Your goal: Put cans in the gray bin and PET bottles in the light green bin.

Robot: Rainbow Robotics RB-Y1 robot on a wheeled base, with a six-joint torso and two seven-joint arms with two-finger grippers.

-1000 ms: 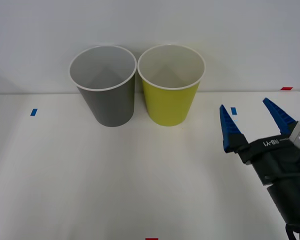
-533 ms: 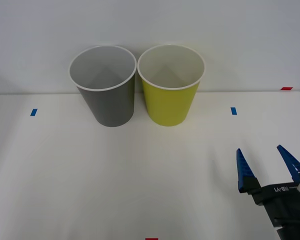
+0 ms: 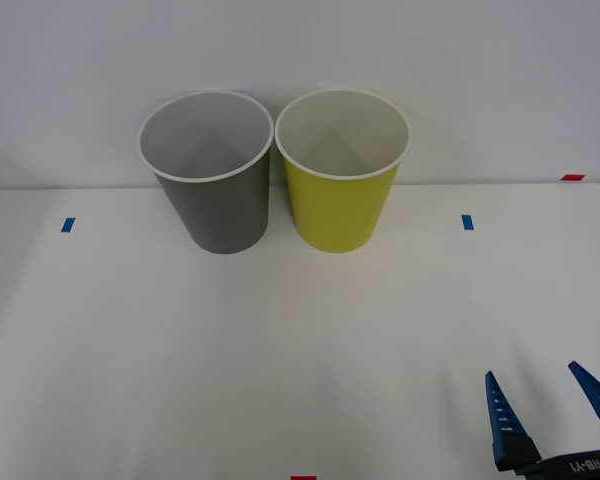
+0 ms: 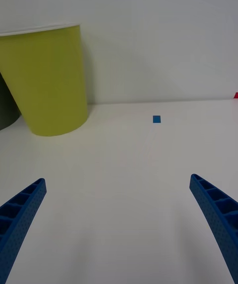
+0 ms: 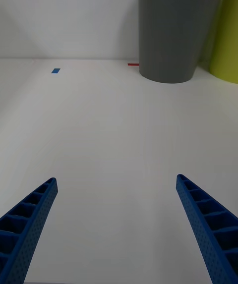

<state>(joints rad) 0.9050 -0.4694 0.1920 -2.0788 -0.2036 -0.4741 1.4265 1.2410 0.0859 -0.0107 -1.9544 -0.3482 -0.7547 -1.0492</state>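
Observation:
The gray bin point(image 3: 212, 195) and the light green bin point(image 3: 342, 195) stand upright side by side at the back of the white table, rims almost touching. What I can see of their white insides is bare. My right gripper point(image 3: 548, 408) is open at the table's near right corner, well short of the light green bin point(image 4: 49, 83), with nothing between its fingers. My left gripper point(image 5: 116, 229) is also open and holds nothing. It hovers low over the table, facing the gray bin point(image 5: 176, 26). The cans and PET bottles are out of view.
Small blue tape marks point(image 3: 68, 224) point(image 3: 467, 221) lie left and right on the table. Red marks sit at the far right edge point(image 3: 573, 177) and the near edge point(image 3: 303, 478). A plain white wall rises close behind the bins.
The right gripper has drawn back from beside the right blue mark to the near right corner, staying open. The bins have not moved.

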